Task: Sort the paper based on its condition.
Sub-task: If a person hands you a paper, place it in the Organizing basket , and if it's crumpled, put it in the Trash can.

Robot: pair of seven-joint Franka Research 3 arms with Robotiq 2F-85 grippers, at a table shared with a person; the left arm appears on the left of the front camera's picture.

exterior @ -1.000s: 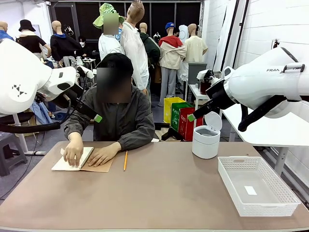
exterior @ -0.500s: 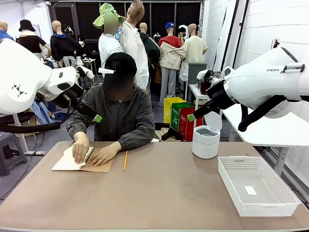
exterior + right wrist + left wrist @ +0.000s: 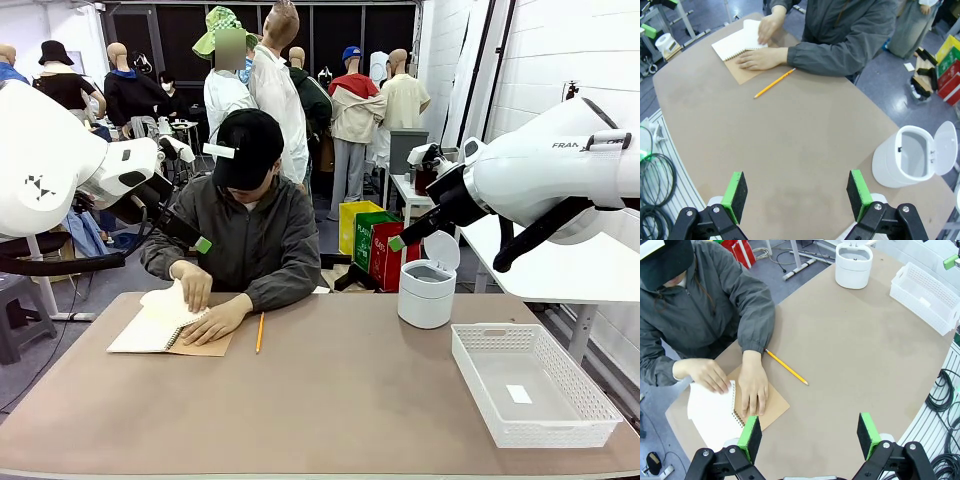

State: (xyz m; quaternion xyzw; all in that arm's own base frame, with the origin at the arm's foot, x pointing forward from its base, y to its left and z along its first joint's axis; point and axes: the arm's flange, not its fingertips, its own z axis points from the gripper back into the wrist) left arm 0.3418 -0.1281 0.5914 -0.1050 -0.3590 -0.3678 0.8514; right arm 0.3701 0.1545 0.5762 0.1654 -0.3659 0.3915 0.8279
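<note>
A sheet of paper (image 3: 163, 301) curls up off the open spiral notebook (image 3: 140, 337) at the table's far left. The person's one hand (image 3: 194, 284) lifts it and the other hand (image 3: 214, 320) presses the brown cover flat. I cannot tell whether the sheet is free of the spiral. The left wrist view shows the paper (image 3: 707, 407) under that hand. My left gripper (image 3: 808, 436) hangs open high above the table, holding nothing. My right gripper (image 3: 796, 196) is open and empty too, high over the table's middle, with the notebook (image 3: 735, 42) far off.
A yellow pencil (image 3: 259, 332) lies right of the notebook. A white bin (image 3: 426, 292) with its lid up stands at the far right. A white basket (image 3: 470, 366) at the near right holds a small white slip (image 3: 519, 394).
The person's hand has moved from pressing the page flat to lifting it up off the notebook. Neither arm has moved.
</note>
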